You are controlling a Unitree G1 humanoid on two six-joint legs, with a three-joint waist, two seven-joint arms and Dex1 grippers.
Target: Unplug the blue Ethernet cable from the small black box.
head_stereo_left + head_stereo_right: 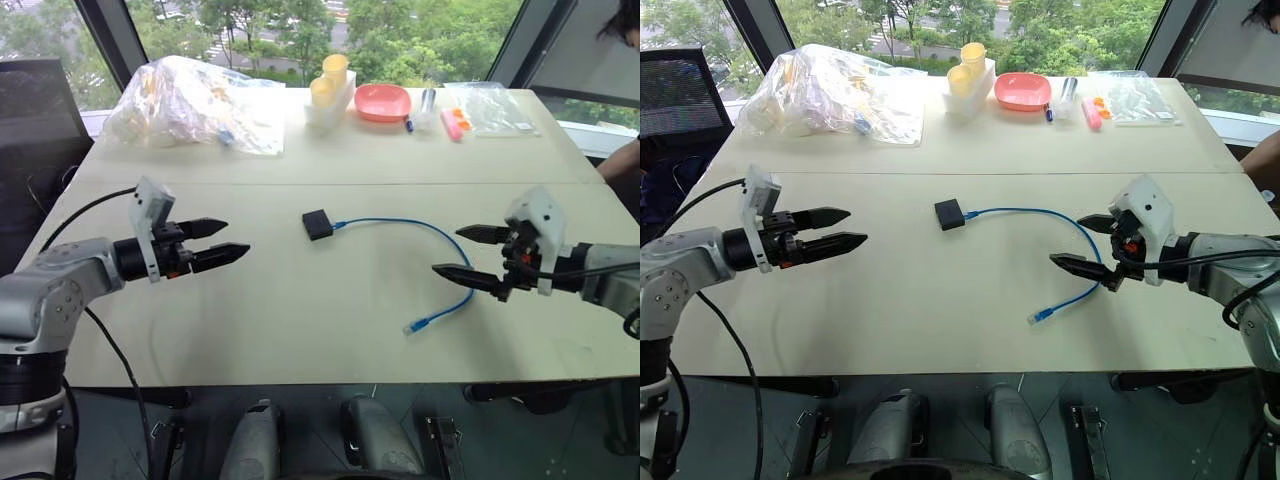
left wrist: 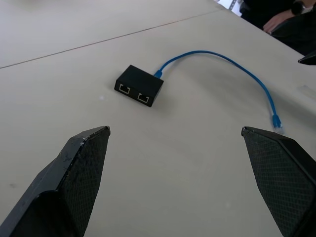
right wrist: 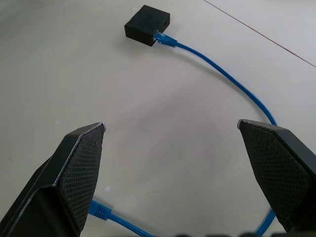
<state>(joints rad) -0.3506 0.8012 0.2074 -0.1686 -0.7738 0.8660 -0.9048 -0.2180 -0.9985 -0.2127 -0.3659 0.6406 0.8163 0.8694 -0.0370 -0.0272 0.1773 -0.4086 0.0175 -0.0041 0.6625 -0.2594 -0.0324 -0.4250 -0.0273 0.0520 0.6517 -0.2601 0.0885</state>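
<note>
Since the blue Ethernet cable (image 1: 420, 232) is seen seated in the small black box (image 1: 317, 224), nothing of the task is judged done: no grasp made, plug not pulled. Both items lie flat on the surface (image 1: 300, 320), between the two end effectors. The left end effector (image 1: 222, 243) is held above the surface with its fingers apart and nothing between them; the box sits ahead of its tips and well apart from them. The right end effector (image 1: 470, 253) is likewise spread and empty; the cable's curve passes just beside its lower finger and the free plug (image 1: 414, 326) lies on the surface below it, while no contact can be confirmed. Left to do, by judgement: box to be pinned or gripped, plug to be gripped close to the port, then pulled straight out.

View differences: from the left wrist view two empty ports are shown on the box face turned toward that end effector, with the cable entering on the far side (image 2: 159, 74). From the right wrist view the plugged side is shown directly, blue boot (image 3: 165, 39) against the box, plus the free end near the lower finger. From the eye views the overall spacing is given, along with clutter at the far edge: plastic bags (image 1: 190, 100), yellow cups (image 1: 330, 80), pink dish (image 1: 382, 102).
</note>
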